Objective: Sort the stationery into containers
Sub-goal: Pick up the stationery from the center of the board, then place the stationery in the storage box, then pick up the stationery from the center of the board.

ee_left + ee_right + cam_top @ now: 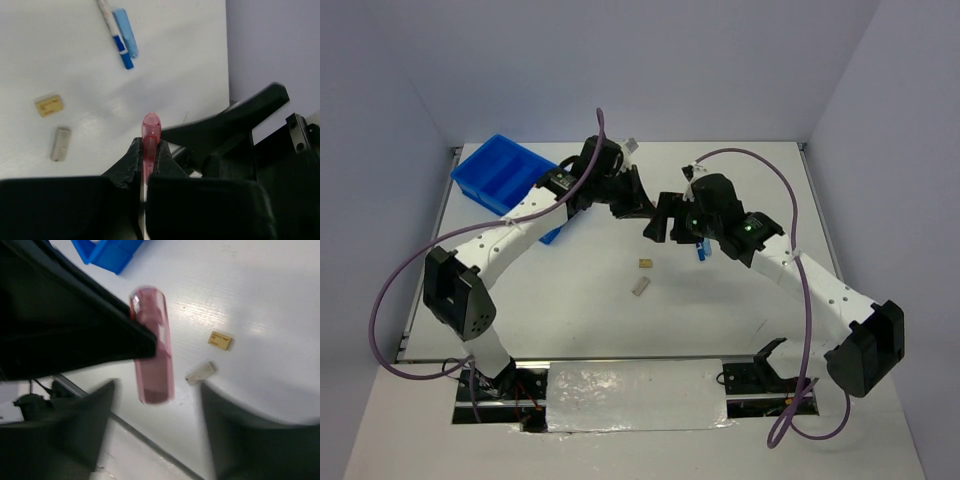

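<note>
My left gripper (148,150) is shut on a pink stick (150,131), whose rounded end pokes out past the fingertips. In the right wrist view the same pink stick (152,347) hangs from the left arm's black finger (75,330), in the gap of my right gripper (157,400); its blurred fingers stand apart on either side without touching it. From above, the two grippers, left (638,205) and right (658,222), meet over the table's middle. The blue tray (505,172) lies at the far left. A tan cube (645,264) and a grey block (640,287) lie on the table in front of the grippers.
A white-and-blue pen (114,33) lies beside a light blue piece (125,31) under the right arm, seen from above as a blue tip (701,250). The tan cube (49,105) and grey block (60,144) sit close together. White walls enclose the table.
</note>
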`<state>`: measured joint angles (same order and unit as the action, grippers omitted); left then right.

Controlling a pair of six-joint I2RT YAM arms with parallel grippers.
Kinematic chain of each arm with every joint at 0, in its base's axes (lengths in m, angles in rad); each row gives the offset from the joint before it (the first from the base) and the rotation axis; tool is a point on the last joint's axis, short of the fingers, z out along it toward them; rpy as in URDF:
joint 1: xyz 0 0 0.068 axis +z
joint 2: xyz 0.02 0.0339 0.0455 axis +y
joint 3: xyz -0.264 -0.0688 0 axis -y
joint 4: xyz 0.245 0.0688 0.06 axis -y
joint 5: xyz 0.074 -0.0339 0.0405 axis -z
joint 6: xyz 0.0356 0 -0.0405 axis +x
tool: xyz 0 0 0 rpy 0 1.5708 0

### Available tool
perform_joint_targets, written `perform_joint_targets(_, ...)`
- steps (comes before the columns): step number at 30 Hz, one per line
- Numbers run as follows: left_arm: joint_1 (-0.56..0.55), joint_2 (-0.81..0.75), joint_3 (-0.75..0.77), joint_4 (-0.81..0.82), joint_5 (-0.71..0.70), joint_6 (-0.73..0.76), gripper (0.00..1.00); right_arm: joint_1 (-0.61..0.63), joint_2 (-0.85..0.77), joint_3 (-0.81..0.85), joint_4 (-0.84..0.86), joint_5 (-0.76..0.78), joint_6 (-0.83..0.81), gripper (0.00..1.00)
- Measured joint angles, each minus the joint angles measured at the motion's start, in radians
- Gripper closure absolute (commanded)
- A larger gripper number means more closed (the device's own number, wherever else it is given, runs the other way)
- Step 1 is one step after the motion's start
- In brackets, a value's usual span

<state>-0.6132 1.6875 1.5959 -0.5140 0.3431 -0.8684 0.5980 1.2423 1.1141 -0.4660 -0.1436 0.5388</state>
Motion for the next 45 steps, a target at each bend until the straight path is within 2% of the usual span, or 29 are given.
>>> perform_joint_targets(1, 0.01, 0.005, 0.013, -0.014, -0.009, 0.019, 1.0, 0.0, 0.008, 0.0, 0.007, -0.005, 0.01, 0.0)
perform_joint_targets(5, 0.104, 0.013, 0.067, -0.08, -0.097, 0.144, 1.0, -0.035, 0.019, 0.0, 0.01, -0.016, 0.016, 0.0)
perform_joint_targets(10, 0.301, 0.082, 0.164, -0.181, -0.441, 0.356, 1.0, -0.166, 0.007, -0.004, -0.014, 0.0, 0.002, 0.0)
perform_joint_targets(13, 0.386, 0.212, 0.273, -0.245, -0.684, 0.441, 0.97, -0.211, -0.016, -0.013, -0.056, 0.017, -0.023, 0.0)
perform_joint_targets(18, 0.471, 0.526, 0.55, -0.318, -0.848, 0.503, 0.85, -0.233, -0.062, -0.05, -0.089, 0.003, -0.069, 0.0)
perform_joint_targets(19, 0.478, 0.56, 0.579, -0.328, -0.862, 0.51, 0.85, -0.24, -0.064, -0.054, -0.089, 0.0, -0.072, 0.0)
perform_joint_targets(22, 0.488, 0.61, 0.602, -0.342, -0.886, 0.533, 0.72, -0.262, -0.064, -0.06, -0.095, -0.013, -0.089, 0.0)
perform_joint_targets(23, 0.488, 0.612, 0.598, -0.344, -0.89, 0.539, 0.57, -0.266, -0.064, -0.06, -0.097, -0.018, -0.093, 0.0)
perform_joint_targets(25, 0.488, 0.611, 0.593, -0.342, -0.893, 0.551, 0.4, -0.272, -0.063, -0.06, -0.097, -0.028, -0.103, 0.0)
perform_joint_targets(26, 0.488, 0.611, 0.592, -0.336, -0.893, 0.554, 0.25, -0.272, -0.061, -0.06, -0.097, -0.031, -0.11, 0.0)
perform_joint_targets(29, 0.488, 0.61, 0.581, -0.324, -0.89, 0.552, 0.11, -0.276, -0.043, -0.055, -0.106, -0.037, -0.131, 0.0)
perform_joint_targets(33, 0.488, 0.589, 0.539, -0.324, -0.881, 0.542, 0.08, -0.288, 0.042, -0.035, -0.117, -0.021, -0.167, 0.02)
perform_joint_targets(36, 0.487, 0.55, 0.518, -0.363, -0.861, 0.512, 0.08, -0.327, 0.167, -0.027, -0.12, -0.009, -0.199, 0.21)
perform_joint_targets(37, 0.486, 0.526, 0.511, -0.378, -0.85, 0.498, 0.07, -0.338, 0.229, -0.017, -0.13, 0.012, -0.208, 0.33)
perform_joint_targets(39, 0.483, 0.463, 0.483, -0.396, -0.822, 0.482, 0.06, -0.352, 0.328, 0.011, -0.146, 0.051, -0.227, 0.41)
perform_joint_targets(45, 0.45, 0.193, 0.307, -0.399, -0.711, 0.453, 0.05, -0.362, 0.462, 0.078, -0.164, 0.135, -0.255, 0.46)
